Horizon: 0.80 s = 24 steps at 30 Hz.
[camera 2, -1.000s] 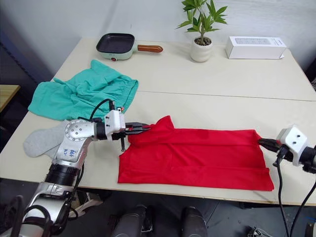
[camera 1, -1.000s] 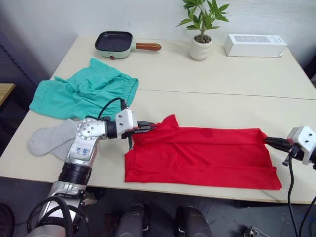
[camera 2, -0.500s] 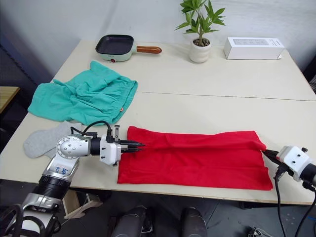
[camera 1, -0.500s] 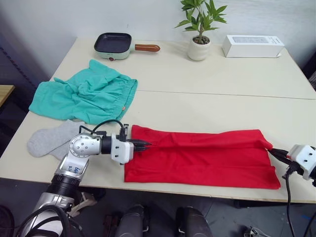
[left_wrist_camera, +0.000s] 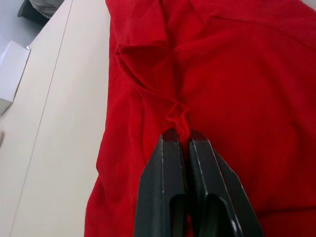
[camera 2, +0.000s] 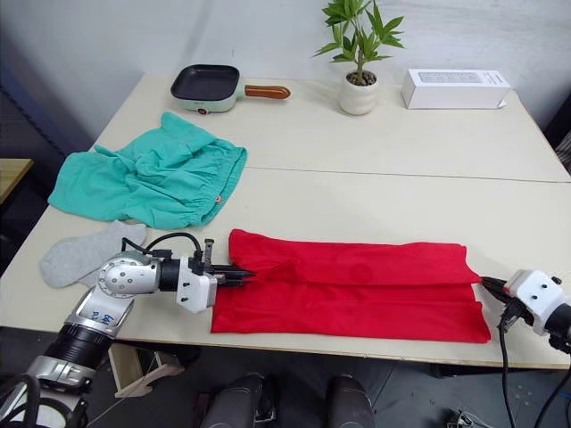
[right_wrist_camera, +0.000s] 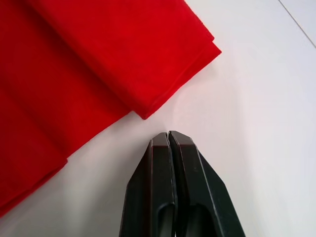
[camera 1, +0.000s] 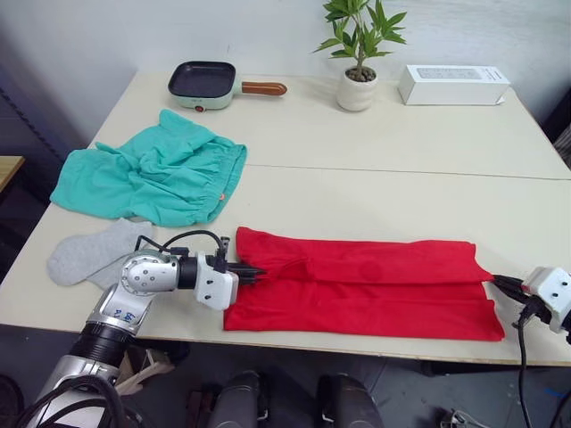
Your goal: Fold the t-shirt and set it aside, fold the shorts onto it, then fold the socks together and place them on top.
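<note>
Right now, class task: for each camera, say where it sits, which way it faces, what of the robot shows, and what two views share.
Left eye view: head, looking down over the table; both arms show.
Right eye view: beside it, same scene.
Left wrist view: along the left gripper, shut on a pinch of the red t-shirt.
Right wrist view: along the right gripper, shut, just off the shirt's corner.
Shared: all show the t-shirt; both eyes show teal shorts and grey socks.

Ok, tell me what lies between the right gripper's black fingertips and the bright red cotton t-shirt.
Nothing: the right wrist view shows a bare strip of pale tabletop between the right gripper and the nearest folded corner of the bright red cotton t-shirt.
</note>
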Motion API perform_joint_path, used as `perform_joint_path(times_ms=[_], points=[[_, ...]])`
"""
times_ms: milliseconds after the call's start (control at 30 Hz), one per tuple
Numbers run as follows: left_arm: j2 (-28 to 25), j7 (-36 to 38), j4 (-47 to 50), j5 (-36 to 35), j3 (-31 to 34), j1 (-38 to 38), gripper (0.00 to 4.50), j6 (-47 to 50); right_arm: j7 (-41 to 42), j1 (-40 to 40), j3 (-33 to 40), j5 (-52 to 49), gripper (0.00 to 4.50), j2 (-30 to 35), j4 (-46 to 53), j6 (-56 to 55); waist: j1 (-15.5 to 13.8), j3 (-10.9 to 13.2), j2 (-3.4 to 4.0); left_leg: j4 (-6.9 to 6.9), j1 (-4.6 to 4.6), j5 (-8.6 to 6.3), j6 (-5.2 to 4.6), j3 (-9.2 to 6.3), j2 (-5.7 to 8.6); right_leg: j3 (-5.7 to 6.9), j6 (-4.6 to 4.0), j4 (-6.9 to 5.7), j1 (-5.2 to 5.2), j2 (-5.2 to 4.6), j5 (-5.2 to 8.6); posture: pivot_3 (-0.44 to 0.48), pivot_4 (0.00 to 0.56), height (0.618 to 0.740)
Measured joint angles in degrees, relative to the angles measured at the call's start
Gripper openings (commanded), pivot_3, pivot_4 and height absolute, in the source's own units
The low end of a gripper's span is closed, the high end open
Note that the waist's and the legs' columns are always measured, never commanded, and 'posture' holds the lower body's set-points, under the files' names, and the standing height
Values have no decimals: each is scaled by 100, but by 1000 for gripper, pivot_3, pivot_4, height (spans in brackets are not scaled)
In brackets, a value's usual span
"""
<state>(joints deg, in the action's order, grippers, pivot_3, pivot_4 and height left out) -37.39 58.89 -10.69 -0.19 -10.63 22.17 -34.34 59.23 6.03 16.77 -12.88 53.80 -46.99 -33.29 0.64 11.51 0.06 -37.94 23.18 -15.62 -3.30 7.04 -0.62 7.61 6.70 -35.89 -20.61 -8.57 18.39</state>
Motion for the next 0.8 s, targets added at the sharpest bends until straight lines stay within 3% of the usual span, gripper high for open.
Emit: perform_joint_path(times_ms=[67,167,200,267,367,533,700,800], points=[[-66,171,190,-302,-11,-37,1278,486,186,-157,79,-174,1244,15,231,330,-2,0,0,0,0,-1,2,-4,-3,1,0,0,1,1,0,0,150,740],[-504,691,902,-1223,74,-157,2258,1991,762,-769,213,-605,2293,421,912,1420,-35,-5,10,1,0,-6,3,-9,-4,3,-5,2,3,1,3,0,150,740],[-623,762,1065,-1519,158,-186,2304,2464,929,-965,278,-735,2608,555,1122,1835,-47,-5,10,0,1,-7,3,-11,-5,3,-6,3,4,1,3,0,150,740],[-833,813,1348,-2149,415,-180,2304,3543,1238,-1290,446,-1078,2608,770,1537,2867,-46,-5,10,-1,0,-11,-4,-13,-5,1,-6,9,9,-1,4,0,150,740],[-851,732,1525,-2894,758,165,1683,4795,1372,-1266,819,-1549,1950,916,2132,3924,-42,-5,10,-3,-1,-15,-5,-13,-5,-1,-6,8,10,-2,3,0,150,740],[-116,311,1406,-2778,621,710,21,5286,939,-559,875,-1915,93,597,3425,4705,-63,-9,13,0,0,-22,17,-12,-9,2,-6,3,2,9,4,0,150,740],[582,-278,919,-2017,58,775,4,5285,100,-406,184,-1738,39,-609,4712,4686,-126,-9,10,-3,15,-18,18,-5,-8,6,-7,-8,-4,28,4,0,150,740],[1019,-769,882,-1731,-102,670,4,5386,-759,-390,-459,-1330,39,-1673,5371,4550,-152,-10,6,-6,19,-17,13,-1,-3,1,-6,-5,-5,28,4,0,150,740]])
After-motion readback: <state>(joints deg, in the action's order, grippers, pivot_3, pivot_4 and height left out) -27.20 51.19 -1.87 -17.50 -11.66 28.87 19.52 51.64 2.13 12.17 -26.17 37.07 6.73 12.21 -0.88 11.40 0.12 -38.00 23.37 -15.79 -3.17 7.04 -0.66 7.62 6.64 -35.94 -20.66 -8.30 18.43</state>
